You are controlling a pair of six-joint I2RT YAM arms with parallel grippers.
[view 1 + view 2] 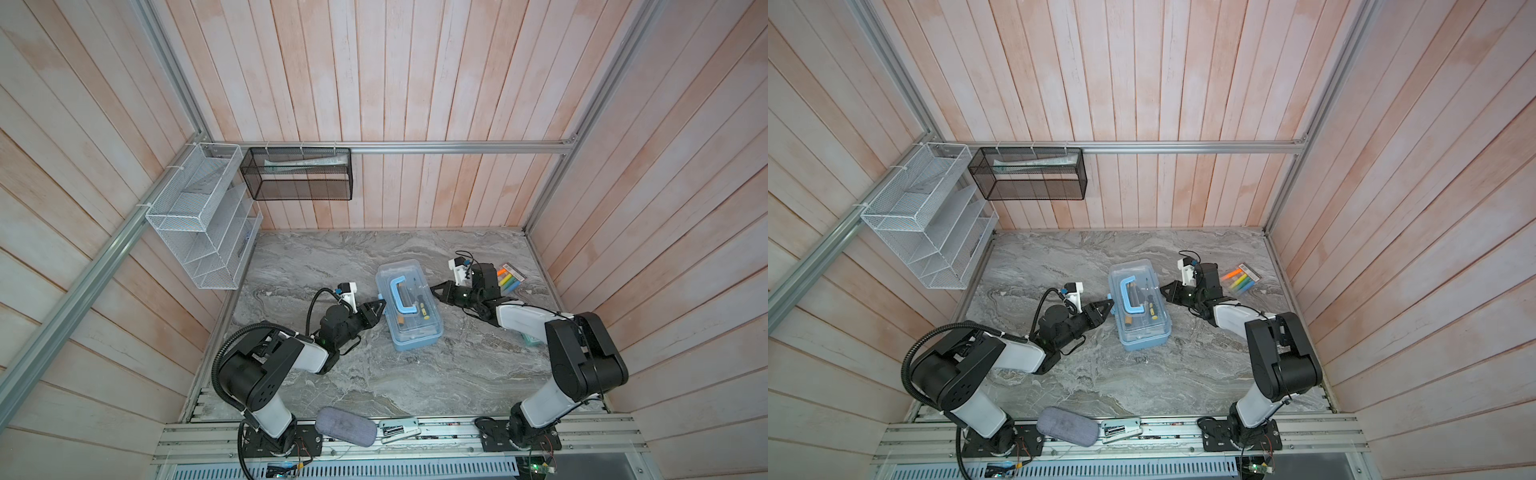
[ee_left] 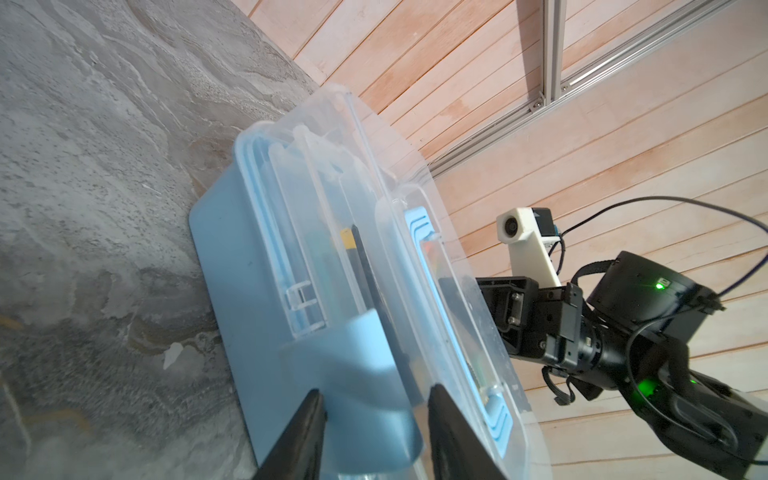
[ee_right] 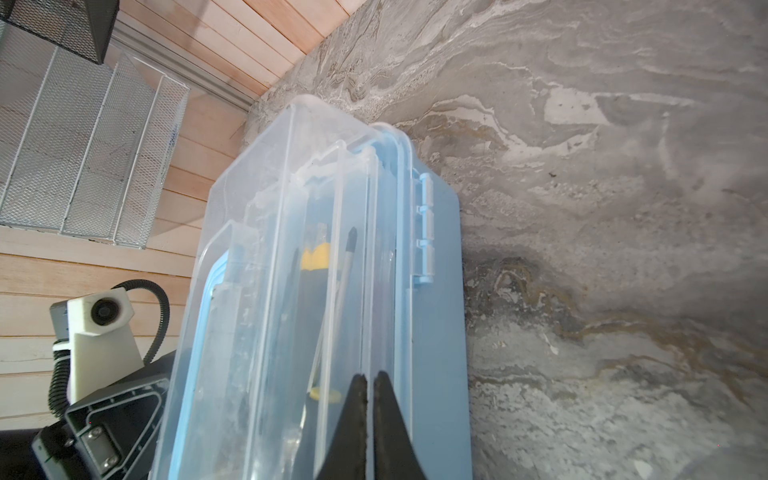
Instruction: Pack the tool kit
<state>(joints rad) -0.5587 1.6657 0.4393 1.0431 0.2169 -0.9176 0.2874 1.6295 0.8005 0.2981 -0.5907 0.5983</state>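
Your left gripper (image 2: 370, 432) straddled the box's latch (image 2: 353, 365), jaws apart; whether it gripped, I couldn't tell. The right gripper (image 3: 370, 415) – clenched empty – pressed the lid (image 1: 409, 299). The box (image 1: 415, 343) sat mid-table; uneven pushing could slide it, leaving it unlatched.

Robot test cell: plank walls (image 1: 415, 83), aluminium framing (image 1: 457, 147).

both arms reach low toward the middle. left gripper (image 2: 374, 395) jaws sit part open; right gripper (image 3: 370, 382) jaws pressed together.
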